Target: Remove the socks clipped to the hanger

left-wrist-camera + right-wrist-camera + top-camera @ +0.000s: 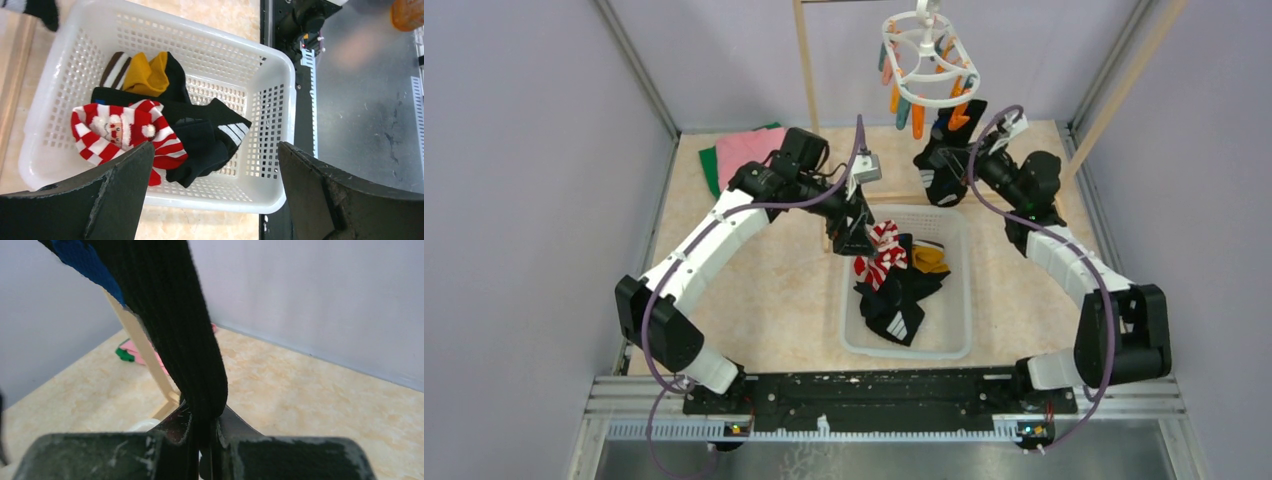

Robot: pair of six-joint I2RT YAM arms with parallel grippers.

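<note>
The hanging black sock [946, 160] runs straight up from your right end effector [202, 447]; its two fingers are pressed together on the fabric, which is pinched flat between them; a blue patch shows on the sock high above the fingers, at the upper left of the wrist view. From overhead, the sock's top end meets an orange peg under the rim of the hanger [929, 60], above and just left of that end effector; whether the peg bites the cloth you cannot tell.

The other socks lie directly below your left end effector [212, 150], whose fingers [120, 190] stand wide apart with nothing between them. The Santa sock [120, 132], red and white, sits beneath the left finger; the black striped sock [220, 130] lies beside it, under the gap; the mustard-yellow sock [145, 75] is further out beyond both, partly tucked under black fabric. All three rest inside the white basket [280, 60], which sits on the counter [764, 290] under that end effector.

Behind your right end effector, past the hanging black sock, the wooden rack [145, 355] slants down to the counter; the pink and green cloths [132, 352] lie folded at its foot, well apart from both end effectors.
</note>
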